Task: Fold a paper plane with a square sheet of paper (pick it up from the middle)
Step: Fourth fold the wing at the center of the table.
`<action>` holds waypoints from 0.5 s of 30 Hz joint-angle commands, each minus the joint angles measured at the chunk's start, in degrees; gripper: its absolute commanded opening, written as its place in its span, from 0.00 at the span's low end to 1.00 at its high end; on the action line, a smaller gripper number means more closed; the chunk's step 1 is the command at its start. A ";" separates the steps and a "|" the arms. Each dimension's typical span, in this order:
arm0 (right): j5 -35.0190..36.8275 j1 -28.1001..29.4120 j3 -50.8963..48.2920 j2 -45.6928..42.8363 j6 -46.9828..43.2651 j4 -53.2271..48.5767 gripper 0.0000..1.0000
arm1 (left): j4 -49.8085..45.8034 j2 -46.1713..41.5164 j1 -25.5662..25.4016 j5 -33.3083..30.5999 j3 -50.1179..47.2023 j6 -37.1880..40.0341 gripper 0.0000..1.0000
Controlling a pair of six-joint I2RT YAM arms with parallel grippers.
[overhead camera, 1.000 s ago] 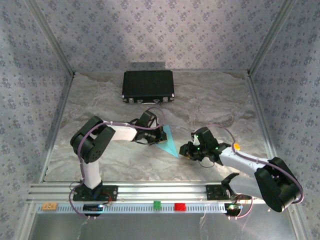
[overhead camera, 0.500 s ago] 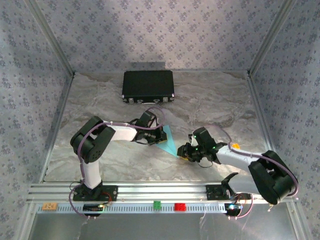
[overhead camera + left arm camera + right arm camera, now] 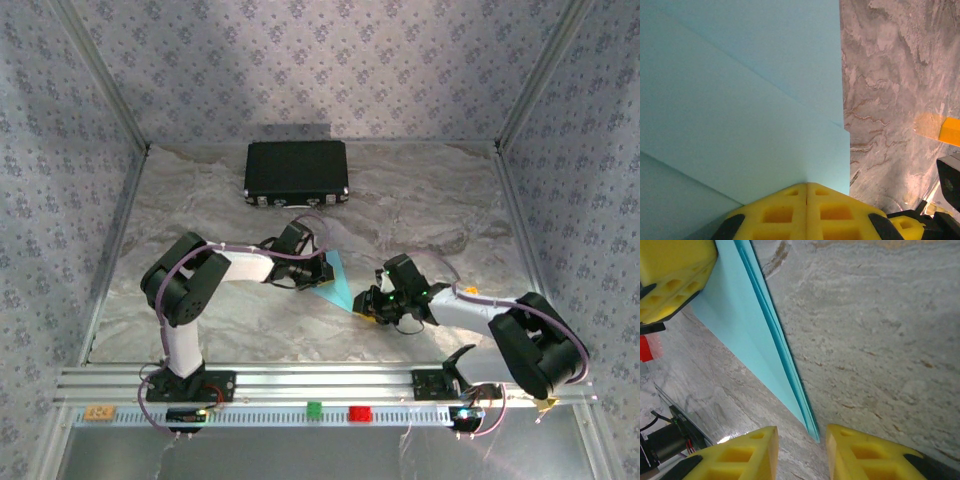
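Right arm has shifted only a little over the last second, and the right gripper [image 3: 368, 303] now sits right at the sharp near tip of the folded light-blue paper sheet [image 3: 336, 284]. The left arm and the paper look like they haven't budged.

The left gripper [image 3: 317, 272] is pressing on top of the paper. In its wrist view the two yellow fingers [image 3: 785, 212] are pressed together with no gap, and the creased sheet [image 3: 740, 100] fans out from them.

The right gripper [image 3: 802, 434] is partly open. Its yellow fingertips [image 3: 747, 452] stand apart with the paper's pointed tip poking into the gap, and neither pad seems to be touching it, so it has hold of nothing. From that view the sheet [image 3: 747, 337] is a narrow, layered triangle running up to the other gripper's yellow finger.

The paper sits mid-way across the marble table [image 3: 430, 200], between the two grippers and well in front of the black case [image 3: 297, 172]. I can't tell if the tip touches the table.
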 commanded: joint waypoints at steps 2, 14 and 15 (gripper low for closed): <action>-0.52 -0.11 0.57 0.29 1.03 0.45 0.32 | -2.34 -1.18 0.69 -1.25 -0.03 -0.12 0.06; -0.02 -1.28 -0.22 -1.83 0.95 -1.61 0.33 | -2.91 -2.98 3.18 1.22 3.12 0.36 0.08; -0.10 -1.24 -0.22 -1.92 0.95 -1.67 0.33 | -2.83 -2.67 3.47 1.35 3.19 0.40 0.08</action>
